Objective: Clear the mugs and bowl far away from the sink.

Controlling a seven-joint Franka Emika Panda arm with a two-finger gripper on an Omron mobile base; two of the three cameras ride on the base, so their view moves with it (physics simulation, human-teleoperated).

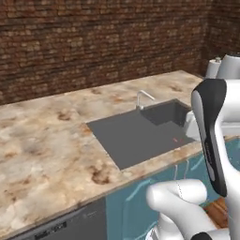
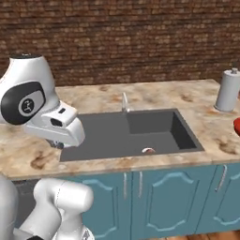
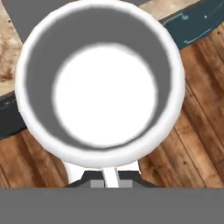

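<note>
Carrying the white mug mouth-up, our hand pinched shut on its rim at six o'clock, so it hangs level over the wood floor | counter edge at eleven o'clock | sink holds a small mug-like object | red bowl at three o'clock.

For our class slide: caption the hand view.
White mug seen from above, held over wooden floor beside the counter edge.
</note>
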